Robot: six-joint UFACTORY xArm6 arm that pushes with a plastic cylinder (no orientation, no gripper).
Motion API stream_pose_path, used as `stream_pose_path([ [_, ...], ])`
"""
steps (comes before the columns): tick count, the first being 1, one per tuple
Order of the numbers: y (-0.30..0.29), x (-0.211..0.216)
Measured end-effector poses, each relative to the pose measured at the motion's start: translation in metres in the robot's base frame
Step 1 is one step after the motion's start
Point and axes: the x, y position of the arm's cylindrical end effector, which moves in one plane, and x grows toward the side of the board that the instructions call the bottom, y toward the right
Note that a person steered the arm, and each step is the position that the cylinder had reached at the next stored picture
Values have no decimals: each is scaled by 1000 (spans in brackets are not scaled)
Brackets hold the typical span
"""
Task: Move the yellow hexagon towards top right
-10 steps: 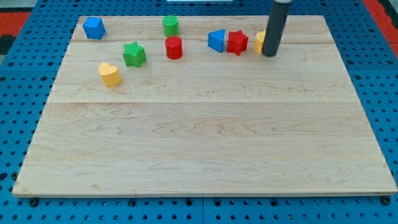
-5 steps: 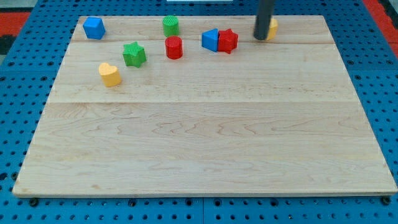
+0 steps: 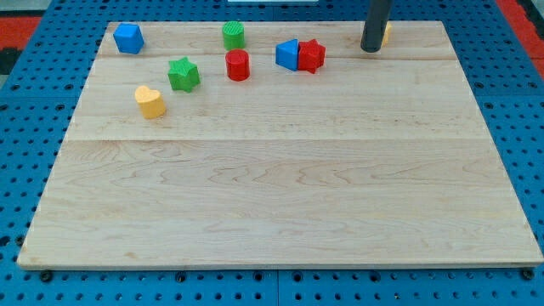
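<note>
Sitting near the top right corner of the table (image 3: pixel 272 187), the yellow hexagon (image 3: pixel 386 33) is mostly hidden behind the dark rod, only a thin yellow sliver showing on the rod's right side, so its shape cannot be confirmed here. My tip (image 3: pixel 370 50) touches or sits just beside the block's left side, at the view's top right. No gripper on this arm, only the rod, so nothing is grasped or released. Left of the tip, well apart from it, the red star (image 3: pixel 312 55) and the blue block (image 3: pixel 288 54) touch each other, blue on the left. Further left is the red cylinder (image 3: pixel 237 65), and above it near the top edge is the green cylinder (image 3: pixel 233 35). The green star (image 3: pixel 183 74) lies left of the red cylinder, apart from it. The yellow heart (image 3: pixel 150 100) is lower left of the green star. The blue hexagon-like block (image 3: pixel 128 37) sits near the top left corner. A blue pegboard (image 3: pixel 25 170) surrounds the table.
</note>
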Motion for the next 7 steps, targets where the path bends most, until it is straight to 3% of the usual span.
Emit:
stream_pose_path([
  [5,-20,9],
  [7,-43,34],
])
